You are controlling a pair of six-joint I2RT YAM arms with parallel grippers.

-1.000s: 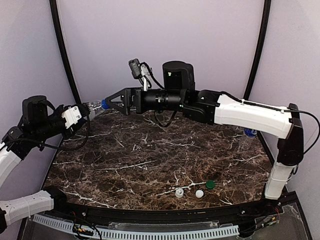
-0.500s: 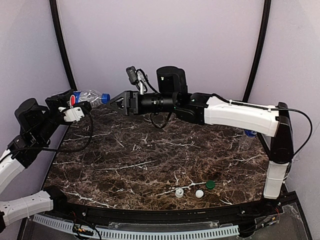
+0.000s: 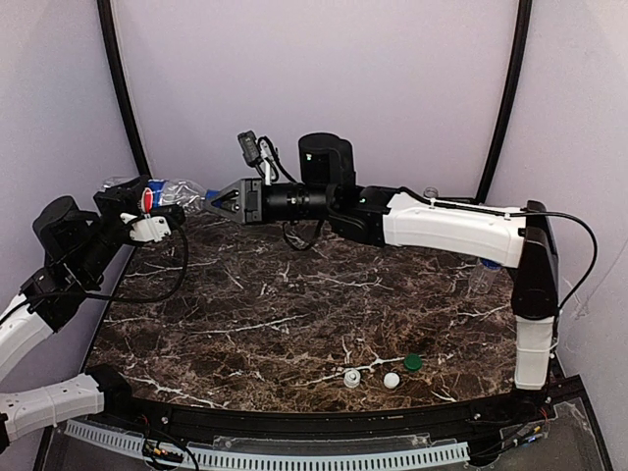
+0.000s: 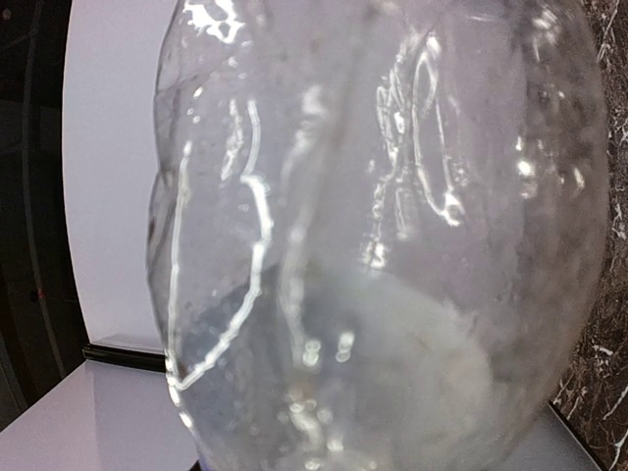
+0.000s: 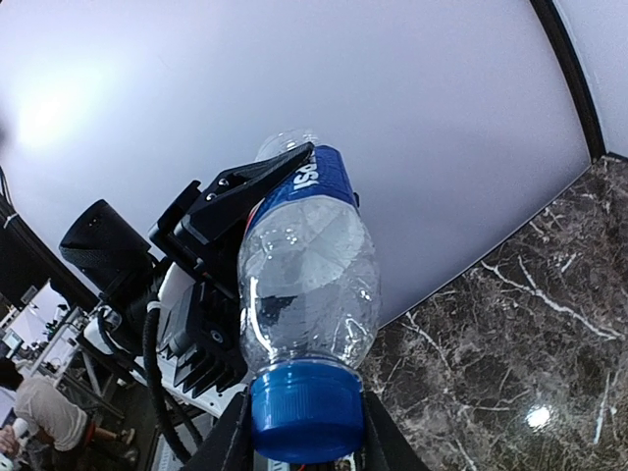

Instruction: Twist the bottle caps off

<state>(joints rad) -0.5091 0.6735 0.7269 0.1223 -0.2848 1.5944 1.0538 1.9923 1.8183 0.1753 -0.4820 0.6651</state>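
Observation:
A clear bottle (image 3: 175, 188) with a blue label is held level above the table's back left corner, with my left gripper (image 3: 147, 203) shut on its body. In the left wrist view the bottle (image 4: 392, 245) fills the frame and hides the fingers. My right gripper (image 3: 213, 201) reaches in from the right and is shut on the bottle's blue cap (image 5: 306, 410), one finger pressing each side. The right wrist view shows the bottle (image 5: 309, 285) with a black left finger (image 5: 235, 196) lying along its label.
Three loose caps lie near the front edge: a green cap (image 3: 413, 361), a white cap (image 3: 392, 380) and another pale cap (image 3: 352, 377). A bottle (image 3: 485, 271) stands at the right edge. A clear bottle neck (image 3: 430, 194) shows behind the right arm.
The left arm lifted the bottle and drew it left. The right gripper followed leftward and closed from wide open onto the blue cap.

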